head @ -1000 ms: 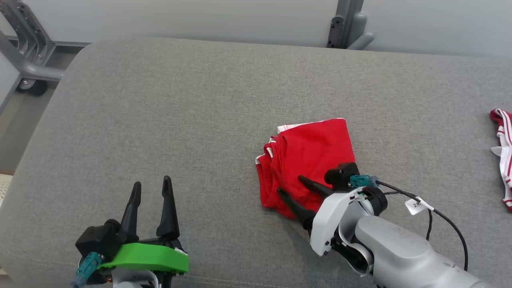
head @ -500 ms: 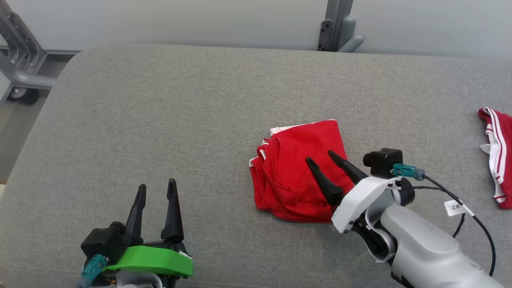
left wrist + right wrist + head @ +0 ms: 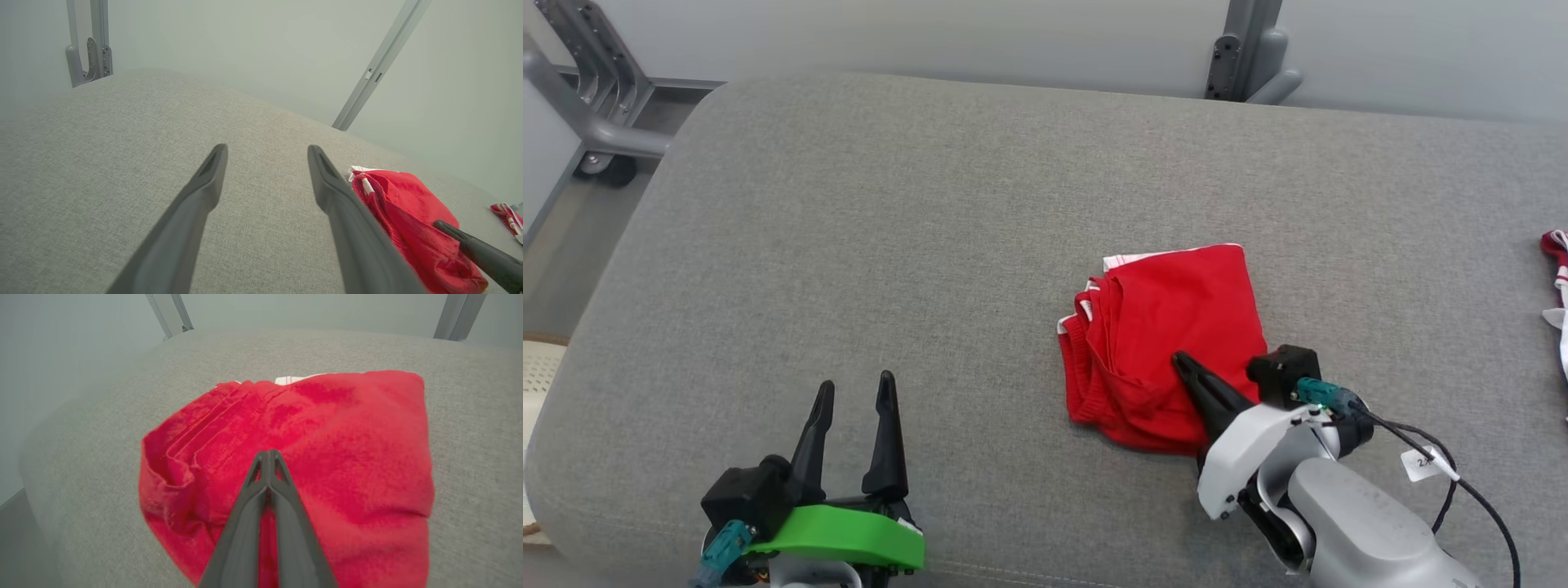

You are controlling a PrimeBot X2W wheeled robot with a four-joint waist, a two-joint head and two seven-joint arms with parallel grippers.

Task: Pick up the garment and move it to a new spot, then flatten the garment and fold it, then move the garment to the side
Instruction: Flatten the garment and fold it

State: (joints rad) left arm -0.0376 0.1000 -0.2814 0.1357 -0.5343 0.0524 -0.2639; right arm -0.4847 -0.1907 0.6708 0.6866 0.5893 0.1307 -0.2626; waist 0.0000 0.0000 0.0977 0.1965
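Red folded garment [image 3: 1176,302] judged soft, light, limp; grip the near edge. Right gripper [image 3: 1179,360] pressed together atop it; left gripper [image 3: 856,380] apart.

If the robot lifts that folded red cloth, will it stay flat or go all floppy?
The red garment would probably droop and unfold: it is soft cloth in loose layers. It looks light. Pushed along the grey cushion, it may bunch up rather than slide.
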